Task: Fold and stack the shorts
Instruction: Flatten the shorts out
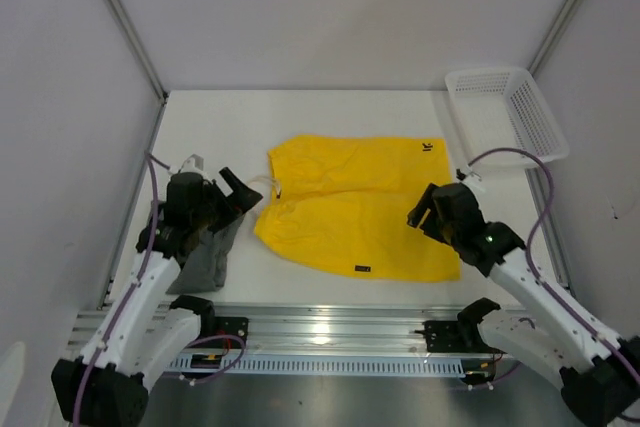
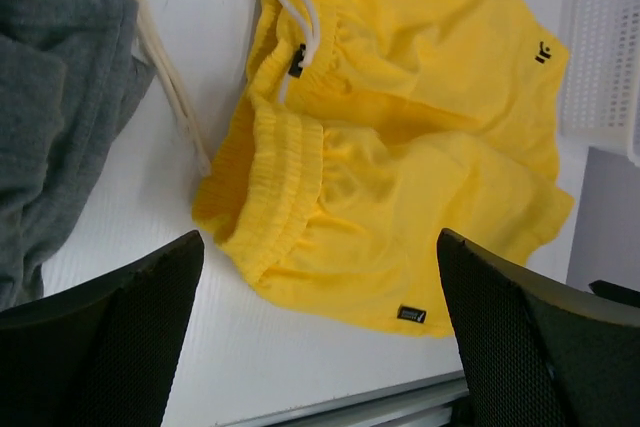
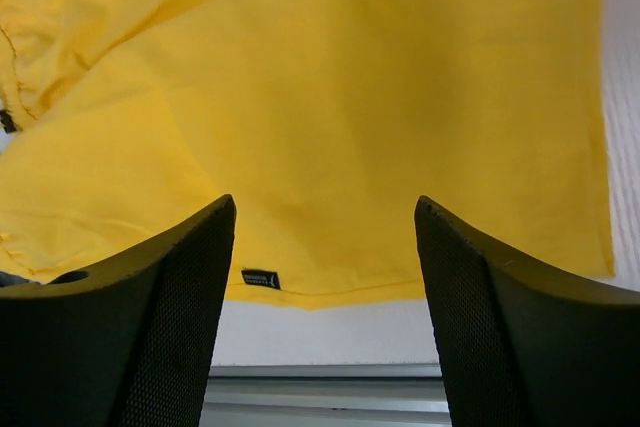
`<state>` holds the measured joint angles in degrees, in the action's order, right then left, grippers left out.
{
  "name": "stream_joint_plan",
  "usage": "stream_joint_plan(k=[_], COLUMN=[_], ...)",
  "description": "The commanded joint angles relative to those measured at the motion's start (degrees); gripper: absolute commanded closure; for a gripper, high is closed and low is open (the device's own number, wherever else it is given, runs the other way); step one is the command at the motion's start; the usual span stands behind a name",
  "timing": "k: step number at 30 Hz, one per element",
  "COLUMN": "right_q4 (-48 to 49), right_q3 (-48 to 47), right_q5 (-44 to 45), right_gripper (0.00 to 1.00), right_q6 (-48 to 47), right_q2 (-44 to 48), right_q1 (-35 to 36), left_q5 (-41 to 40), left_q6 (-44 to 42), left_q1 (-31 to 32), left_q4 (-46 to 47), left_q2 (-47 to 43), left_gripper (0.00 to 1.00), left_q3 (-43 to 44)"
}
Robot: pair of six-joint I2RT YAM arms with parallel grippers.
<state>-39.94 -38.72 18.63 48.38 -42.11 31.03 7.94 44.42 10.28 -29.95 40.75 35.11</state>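
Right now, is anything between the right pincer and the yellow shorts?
Nothing visible. The right pincer hangs open over the right end of the yellow shorts, with only yellow cloth showing between its fingers. The white basket sits apart, in the far right corner.

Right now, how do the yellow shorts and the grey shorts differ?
Colour: the yellow shorts are bright, the grey shorts dark. Size: yellow looks larger than grey. Pose: yellow lies spread flat mid-table, grey bunched at the left edge. Detail: yellow carries small dark tags; grey looks plain. Both are soft cloth on the table, apart, not stacked.
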Motion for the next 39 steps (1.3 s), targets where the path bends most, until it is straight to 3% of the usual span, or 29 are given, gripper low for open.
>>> stream_joint_plan(k=[1, 5, 6, 11, 16, 20, 25, 33, 39], right_q4=[13.82, 22.87, 23.33, 23.43, 26.04, 30.87, 30.54, 33.62, 31.77], right_q3=[-7.67, -16.97, -18.74, -29.99, -40.11, -41.17, -40.57, -27.92, -25.62], right_q5=[-3.92, -15.08, -15.55, -13.98, -14.49, -19.85, -22.93, -18.72, -14.33], right_gripper=[0.27, 0.3, 0.3, 0.24, 0.29, 0.32, 0.42, 0.5, 0.5], right_q6=[-10.04, -17.08, -17.53, -21.66, -23.24, -22.63, -21.32, -18.59, -19.81], right_q2=[-13.03, -26.66, -29.41, -45.23, -60.09, -66.16, -73.02, -67.94, -64.59], right_q1=[0.09, 3.23, 4.73, 16.07, 21.27, 21.88, 22.67, 27.15, 27.95], left_q5=[-2.14, 0.83, 3.45, 8.65, 14.9, 16.39, 20.0, 22.11, 21.85], left_q6=[-3.37, -5.83, -5.93, -5.76, -3.12, -2.59, -0.31, 0.22, 0.57], left_q1=[0.09, -1.05, -2.01, -4.65, -6.94, -6.94, -6.77, -4.93, -4.22], left_q4=[3.58, 9.28, 10.0, 10.62, 13.52, 13.17, 17.29, 19.93, 20.9], left_q2=[11.86, 27.77, 34.68, 52.74, 67.05, 73.57, 77.81, 79.4, 77.99], left_gripper=[0.01, 0.01, 0.02, 0.04, 0.1, 0.11, 0.14, 0.18, 0.23], left_q3=[8.53, 16.53, 18.13, 31.58, 41.43, 47.41, 47.95, 47.59, 46.63])
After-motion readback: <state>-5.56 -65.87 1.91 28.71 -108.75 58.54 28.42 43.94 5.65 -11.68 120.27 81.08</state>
